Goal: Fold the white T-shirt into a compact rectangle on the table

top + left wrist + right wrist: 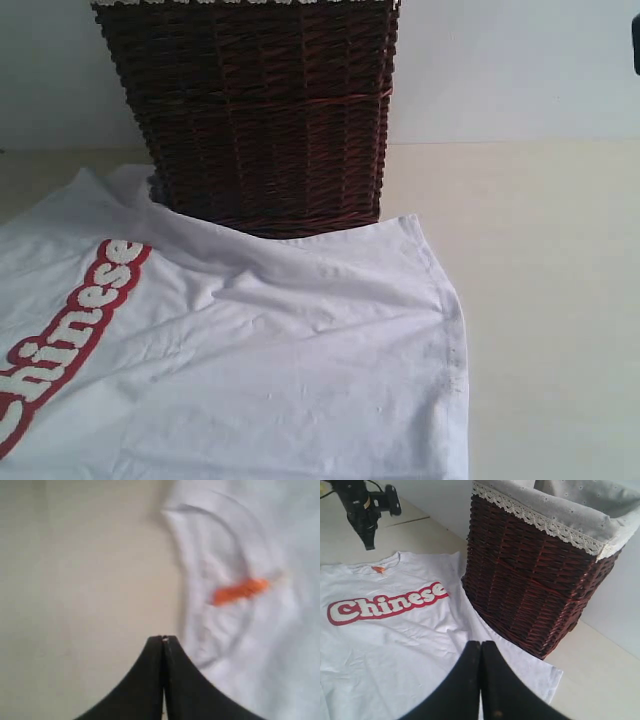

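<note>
Left claw (164, 640): jaws together, nothing between them. It is held over bare table, just beside the collar; it does not touch the surface.
Right claw (480, 644): jaws together, empty. It is raised high, off to the right of the shirt.
Collar (200, 605): ribbed, round, lying flat, with the orange neck tag (240, 591) showing inside it.
White T-shirt (280, 360): spread on the table, chest side up, lightly wrinkled. The red-outlined lettering (385, 605) is fully exposed. One side runs up to the foot of the basket and appears to touch it.
Wicker basket (250, 110): dark brown, cloth-lined, upright at the far edge of the table against the wall.
Table (540, 300): pale surface, bare beyond the shirt on the right side of the exterior view.
Progress: judged at the start. No fold is visible, and both sleeves and the body lie open.
Remaining: judged to be every step, namely sleeves and sides turned inward, then the length doubled over into a compact rectangle.
Caution: the cloth against the basket may drag when that side is lifted.
</note>
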`<state>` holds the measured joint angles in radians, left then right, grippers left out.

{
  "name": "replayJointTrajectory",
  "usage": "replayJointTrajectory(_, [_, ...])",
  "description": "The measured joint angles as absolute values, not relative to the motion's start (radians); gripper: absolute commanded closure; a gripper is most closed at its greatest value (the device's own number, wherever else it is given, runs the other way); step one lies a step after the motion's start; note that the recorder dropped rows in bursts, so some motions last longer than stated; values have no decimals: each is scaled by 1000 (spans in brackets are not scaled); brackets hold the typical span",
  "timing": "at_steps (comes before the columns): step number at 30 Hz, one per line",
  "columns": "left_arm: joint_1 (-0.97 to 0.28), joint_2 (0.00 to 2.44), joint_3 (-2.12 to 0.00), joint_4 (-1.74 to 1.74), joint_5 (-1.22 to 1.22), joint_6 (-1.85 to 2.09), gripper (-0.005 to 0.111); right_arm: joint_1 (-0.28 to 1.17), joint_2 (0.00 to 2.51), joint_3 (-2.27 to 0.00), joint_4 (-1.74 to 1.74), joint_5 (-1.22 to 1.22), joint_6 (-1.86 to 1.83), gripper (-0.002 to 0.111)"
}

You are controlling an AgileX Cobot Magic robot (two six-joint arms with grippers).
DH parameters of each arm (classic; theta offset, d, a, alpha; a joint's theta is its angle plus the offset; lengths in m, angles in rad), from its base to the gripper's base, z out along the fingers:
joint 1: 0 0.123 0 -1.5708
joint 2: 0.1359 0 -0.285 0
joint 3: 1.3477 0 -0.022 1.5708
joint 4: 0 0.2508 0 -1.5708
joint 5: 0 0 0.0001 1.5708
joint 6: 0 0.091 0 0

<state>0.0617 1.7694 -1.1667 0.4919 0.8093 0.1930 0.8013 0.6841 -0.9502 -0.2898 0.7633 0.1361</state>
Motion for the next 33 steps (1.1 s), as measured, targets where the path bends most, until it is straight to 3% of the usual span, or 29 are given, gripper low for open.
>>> replayJointTrajectory(4, [52,1913,-1308,220,1103,756,107,801,695,-950,-306,769,146,108])
replayJointTrajectory(7, [44,1954,-1332,220,1153,998,105,801,706,-950,-308,776,150,108])
replayJointTrajectory(9, [43,1959,-1336,272,1126,1082,96,801,710,-950,-308,785,150,108])
replayJointTrajectory(11, [43,1959,-1339,335,1058,1120,77,801,712,-950,-308,795,150,108])
replayJointTrajectory(15, [43,1960,-1341,423,920,1153,13,801,712,-950,-308,806,154,108])
replayJointTrajectory(16, [45,1966,-1341,443,885,1164,2,801,712,-950,-308,810,154,108])
replayJointTrajectory(27, [71,2010,-1344,581,724,1273,3,801,712,-950,-308,818,156,108])
replayJointTrajectory(30, [86,2058,-1346,296,730,1583,3,801,712,-950,-308,822,157,108])
replayJointTrajectory(33, [135,2070,-1346,273,783,1708,3,801,712,-950,-308,824,157,108])
